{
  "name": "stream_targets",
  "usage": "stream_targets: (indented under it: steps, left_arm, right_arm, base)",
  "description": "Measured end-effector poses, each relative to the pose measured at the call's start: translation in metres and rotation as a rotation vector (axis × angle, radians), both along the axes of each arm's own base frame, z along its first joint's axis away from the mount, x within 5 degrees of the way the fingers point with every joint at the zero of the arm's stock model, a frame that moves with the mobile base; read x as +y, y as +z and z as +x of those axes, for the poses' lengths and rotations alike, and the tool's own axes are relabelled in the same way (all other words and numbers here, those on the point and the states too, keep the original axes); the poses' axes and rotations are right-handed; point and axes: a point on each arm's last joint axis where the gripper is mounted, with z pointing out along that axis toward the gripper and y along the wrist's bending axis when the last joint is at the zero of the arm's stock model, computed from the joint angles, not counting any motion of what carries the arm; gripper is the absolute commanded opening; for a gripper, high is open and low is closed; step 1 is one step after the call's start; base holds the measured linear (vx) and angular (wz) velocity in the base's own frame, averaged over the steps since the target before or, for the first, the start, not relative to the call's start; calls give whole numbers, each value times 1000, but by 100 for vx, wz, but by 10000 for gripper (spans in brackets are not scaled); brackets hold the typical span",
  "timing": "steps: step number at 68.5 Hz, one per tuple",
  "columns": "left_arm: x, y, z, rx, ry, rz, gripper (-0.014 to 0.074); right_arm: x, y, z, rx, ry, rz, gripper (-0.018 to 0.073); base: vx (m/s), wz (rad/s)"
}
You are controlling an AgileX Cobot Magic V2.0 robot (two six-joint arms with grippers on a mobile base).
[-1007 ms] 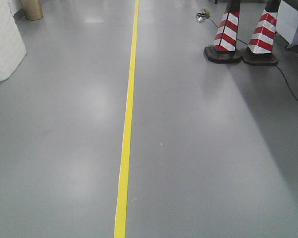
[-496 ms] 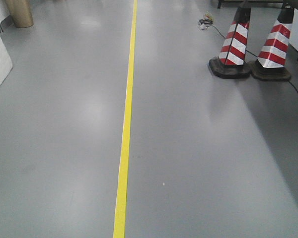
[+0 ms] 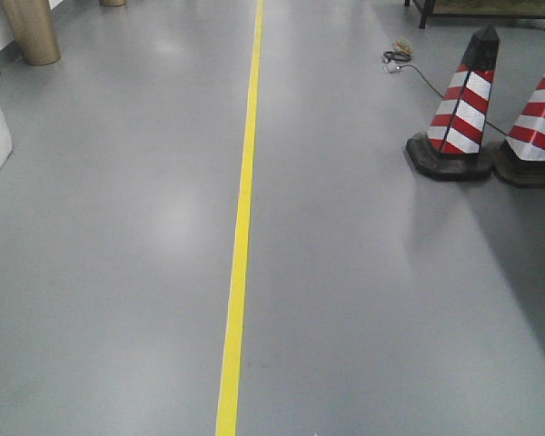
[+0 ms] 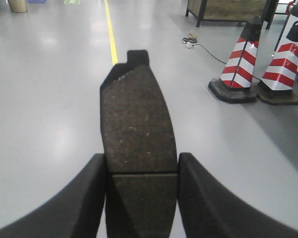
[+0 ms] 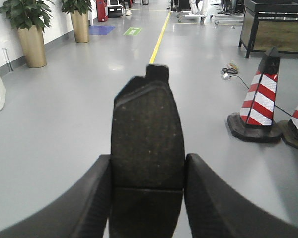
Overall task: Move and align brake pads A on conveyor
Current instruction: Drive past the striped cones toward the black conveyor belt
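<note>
In the left wrist view my left gripper (image 4: 142,171) is shut on a brake pad (image 4: 136,129), a dark grey curved oblong with a thin groove across its middle, held lengthwise above the grey floor. In the right wrist view my right gripper (image 5: 147,168) is shut on a second brake pad (image 5: 148,134) of the same kind, also pointing forward. The front view shows neither gripper nor pad. The conveyor is out of view in every frame.
A yellow floor line (image 3: 241,236) runs ahead down the grey floor. Two red-and-white cones (image 3: 461,104) stand at the right, with a black cable (image 3: 409,62) beside them. Potted plants (image 5: 30,34) and a dark bench (image 5: 273,25) stand farther off.
The front view has shifted: the cones have slid right and down in the frame, the yellow line has drifted slightly right, and the white object at the left has nearly left the frame.
</note>
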Motion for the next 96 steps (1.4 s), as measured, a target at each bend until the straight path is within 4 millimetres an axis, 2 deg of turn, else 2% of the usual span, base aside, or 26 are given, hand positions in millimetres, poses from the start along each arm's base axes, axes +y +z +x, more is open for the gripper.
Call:
stream_targets:
  steps: [96]
  left_arm:
    - [0,0,0,0,0,0,-6]
  right_arm:
    - [0,0,0,0,2,11,-11]
  base:
    - [63,-5]
